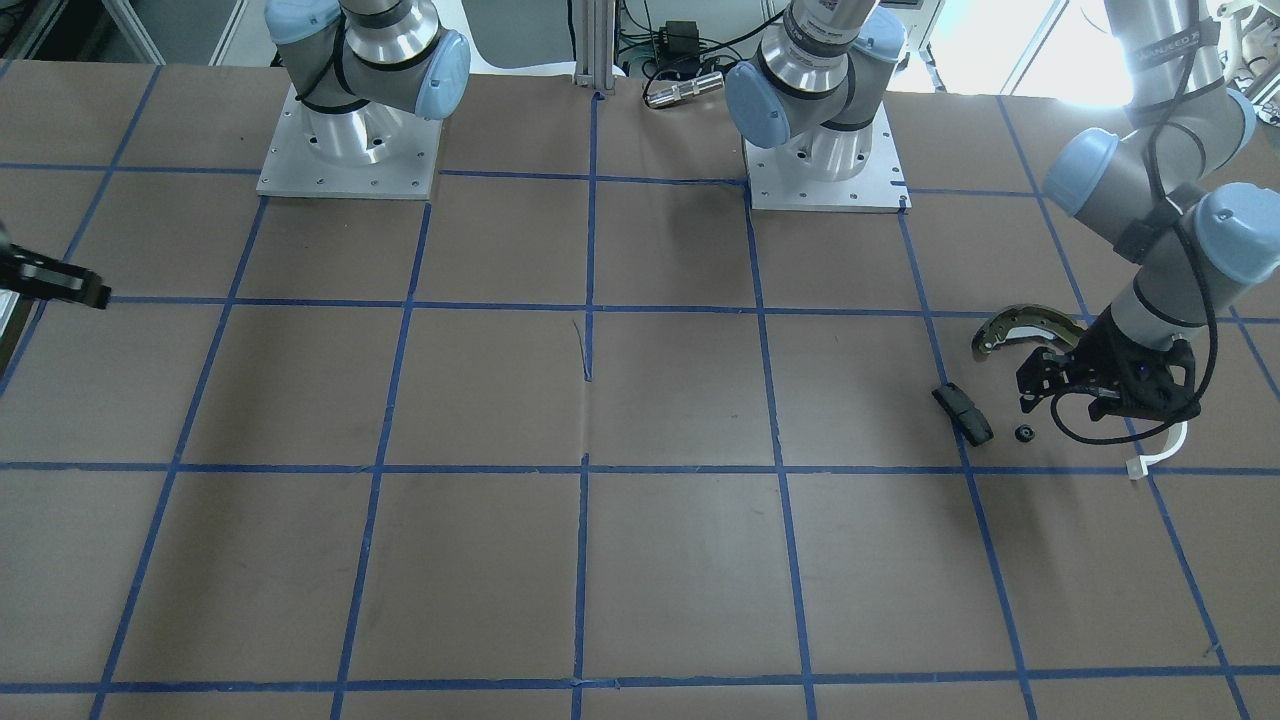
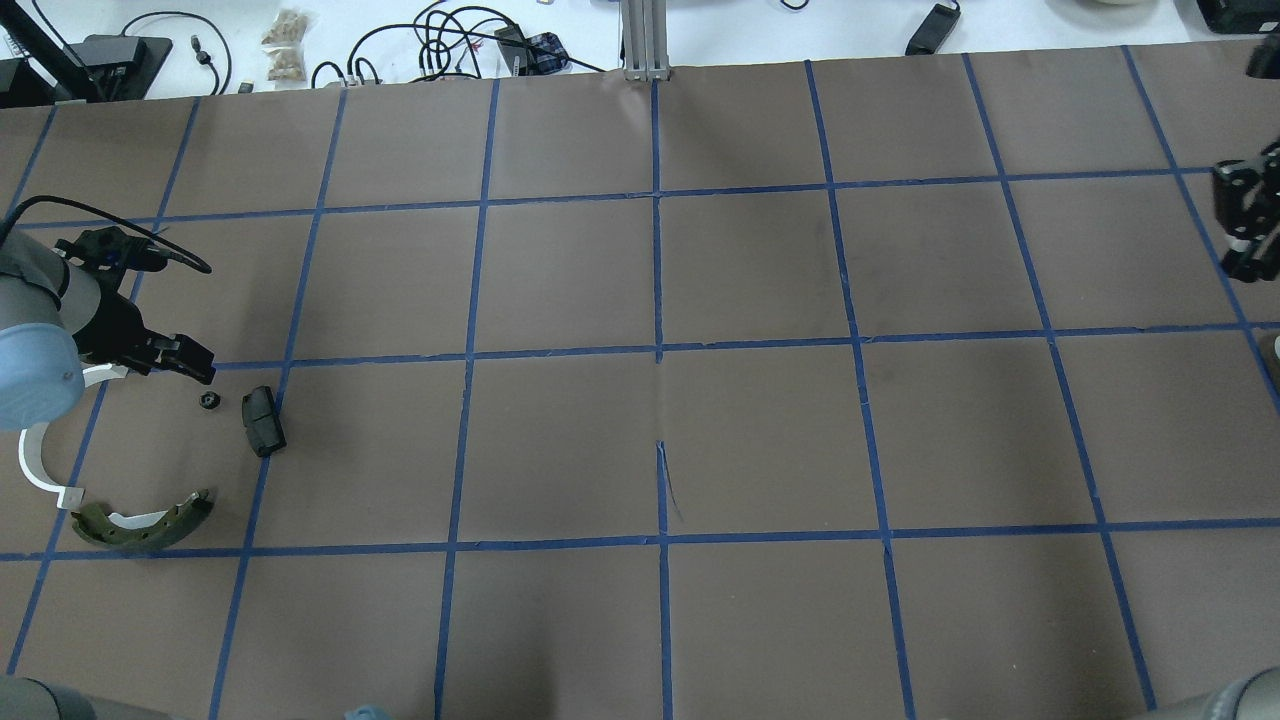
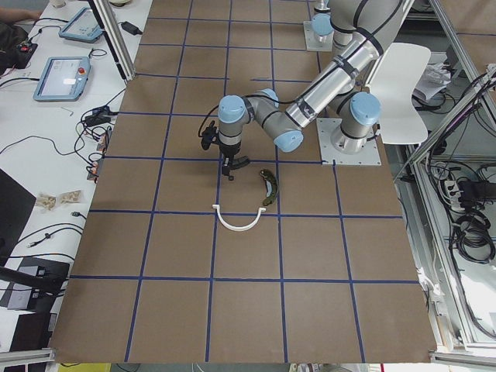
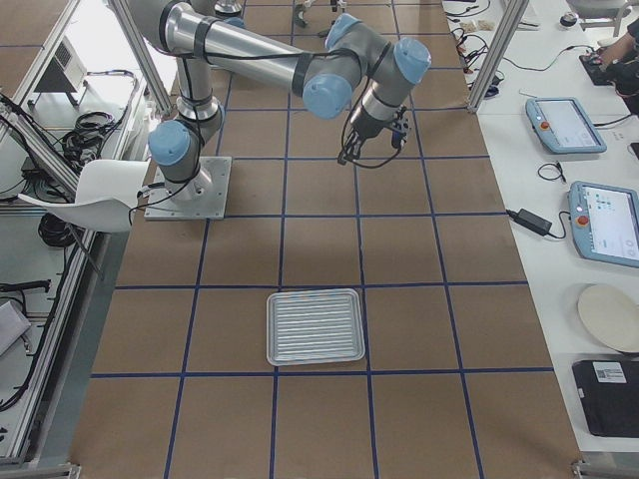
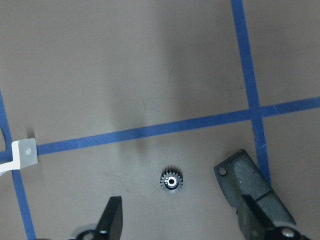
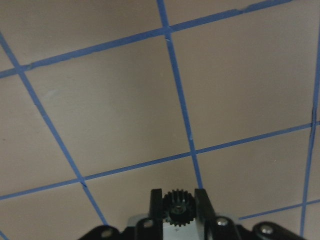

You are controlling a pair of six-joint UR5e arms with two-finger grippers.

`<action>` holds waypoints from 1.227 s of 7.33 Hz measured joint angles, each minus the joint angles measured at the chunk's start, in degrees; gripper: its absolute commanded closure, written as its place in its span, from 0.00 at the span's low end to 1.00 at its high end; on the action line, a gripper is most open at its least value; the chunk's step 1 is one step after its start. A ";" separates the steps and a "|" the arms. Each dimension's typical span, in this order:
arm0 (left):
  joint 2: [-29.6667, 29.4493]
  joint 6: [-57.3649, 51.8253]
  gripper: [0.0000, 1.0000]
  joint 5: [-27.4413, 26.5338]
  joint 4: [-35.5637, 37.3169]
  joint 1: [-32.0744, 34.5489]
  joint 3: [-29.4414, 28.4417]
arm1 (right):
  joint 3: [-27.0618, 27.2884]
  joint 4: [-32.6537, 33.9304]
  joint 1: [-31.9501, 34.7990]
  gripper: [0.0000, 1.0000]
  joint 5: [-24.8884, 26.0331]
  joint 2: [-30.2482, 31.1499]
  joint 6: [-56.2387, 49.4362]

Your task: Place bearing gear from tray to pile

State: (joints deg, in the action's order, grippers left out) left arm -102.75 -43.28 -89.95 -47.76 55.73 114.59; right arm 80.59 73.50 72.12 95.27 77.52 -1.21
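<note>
Evidently the step in hand is the carry: the right gripper (image 6: pixel 178 198) has its jaws pressed onto a small toothed bearing gear (image 6: pixel 175 205), pinching it across the teeth, well apart from the black block (image 2: pixel 262 421) that belongs to the pile. A second gear (image 5: pixel 171 181) lies flat on the paper just beside that block, not touching it. The left gripper (image 1: pixel 1032 392) hangs over it with jaws spread and nothing between them. To do this well, I would hold the pinch firm, travel level and come down low near the block before letting go, since a round gear dropped on edge could roll. The left arm probably has to clear that spot first, or take the gear over. The brake shoe (image 2: pixel 145 525) lies near the block on its robot side, the white arc (image 2: pixel 35 465) further out. Only the right wrist view shows the held gear; the overhead view catches that gripper merely at its edge. Only the exterior right view shows the whole tray (image 4: pixel 316 327), no gear visible on it, at the table's far end from the block.
</note>
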 measured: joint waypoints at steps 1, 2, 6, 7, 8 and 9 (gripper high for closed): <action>0.48 0.13 0.12 0.04 -0.52 -0.03 -0.13 | 0.02 0.59 5.98 0.86 -2.11 0.07 8.23; 1.28 0.27 0.12 0.13 -1.34 0.07 -0.24 | 0.28 3.06 11.60 0.86 -6.25 -0.29 15.73; 4.25 0.51 0.12 0.50 -2.49 0.74 -0.65 | 10.36 34.42 29.71 0.85 -13.77 -5.96 39.95; 4.39 0.48 0.12 0.50 -2.49 0.68 -0.77 | 13.85 42.56 32.56 0.84 -13.75 -8.08 43.31; 4.27 0.41 0.00 0.49 -2.48 0.55 -1.04 | 16.28 49.09 35.02 0.84 -13.46 -10.34 45.65; 4.30 0.26 0.00 0.46 -2.57 0.53 -1.29 | 17.46 53.37 36.57 0.83 -13.18 -11.95 47.04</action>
State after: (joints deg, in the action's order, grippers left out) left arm -98.44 -43.02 -89.49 -50.32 56.26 113.30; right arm 98.05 126.86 108.68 82.08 65.57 45.83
